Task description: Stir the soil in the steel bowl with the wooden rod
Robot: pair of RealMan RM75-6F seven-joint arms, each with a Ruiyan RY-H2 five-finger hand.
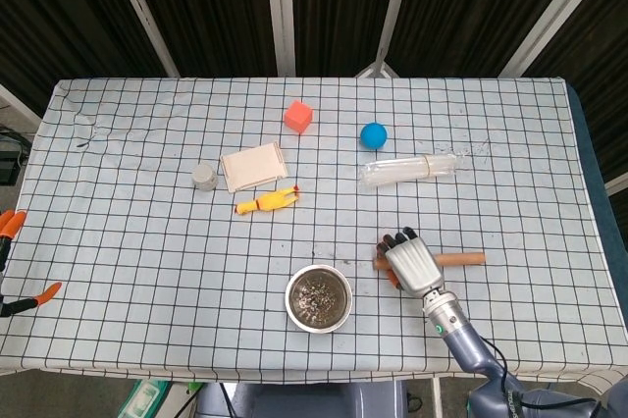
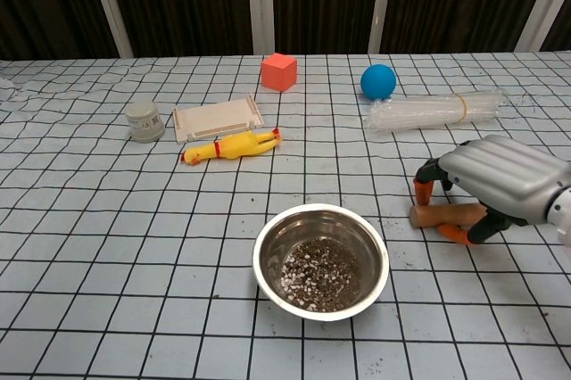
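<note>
Wooden rod (image 2: 443, 215), item in hand: lying flat right of the steel bowl (image 2: 320, 258), my right hand (image 2: 500, 180) arched over its near end, fingers curled around but grip unconfirmed; likely light, rigid, smooth, best grasped mid-shaft.

The round steel bowl (image 2: 321, 260) holding soil (image 2: 322, 282) sits near the front of the checked tablecloth (image 2: 107, 246). To its right lies the brown wooden rod (image 2: 446, 215), with the right hand (image 2: 486, 185) arched over it. Behind the bowl to the left lies the yellow rubber chicken (image 2: 230, 145), and directly behind that the flat cream tray (image 2: 217, 118), with the small grey cylindrical tub (image 2: 144, 120) at its left. Far behind the bowl stand the red cube (image 2: 278, 71) and, further right, the blue ball (image 2: 378, 81) beside the clear plastic bundle (image 2: 437, 111).
</note>
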